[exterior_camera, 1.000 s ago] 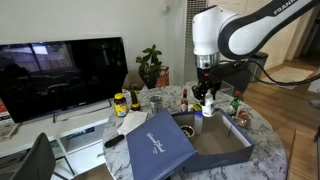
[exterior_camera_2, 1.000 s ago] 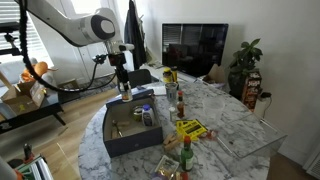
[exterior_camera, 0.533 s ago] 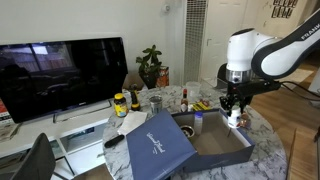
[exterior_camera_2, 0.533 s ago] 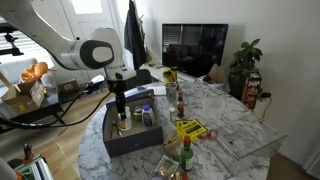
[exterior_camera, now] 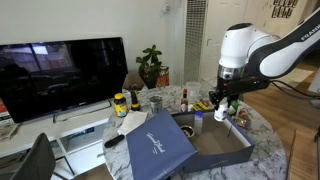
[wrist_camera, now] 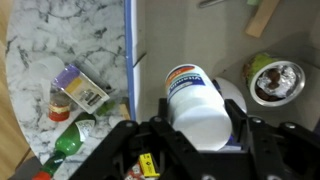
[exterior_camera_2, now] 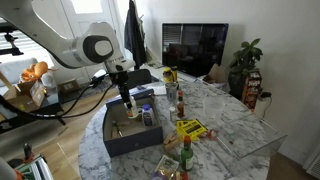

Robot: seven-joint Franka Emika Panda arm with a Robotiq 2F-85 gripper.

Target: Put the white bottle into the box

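My gripper [wrist_camera: 200,125] is shut on the white bottle [wrist_camera: 198,105], with one finger on each side of its body. It holds the bottle just above the inside of the navy-blue box [wrist_camera: 131,50]. In both exterior views the gripper [exterior_camera: 222,106] [exterior_camera_2: 127,100] hangs over the box [exterior_camera: 225,158] [exterior_camera_2: 135,142] with the bottle [exterior_camera: 221,114] [exterior_camera_2: 130,110] below it. The navy lid [exterior_camera: 160,145] with white script leans on the box's left side.
A slim white bottle [exterior_camera: 197,122] and a round metal-topped jar [wrist_camera: 276,80] stand inside the box. Sauce bottles [exterior_camera_2: 180,100], a yellow-labelled dark jar [exterior_camera: 120,103] and a green bottle [exterior_camera_2: 186,152] stand on the marble table [exterior_camera_2: 225,120]. A small labelled jar [wrist_camera: 80,90] lies beside the box wall.
The arm swung sideways and lower with the bottle, then came part of the way back and rose a little. The bottle has stayed in the gripper throughout.
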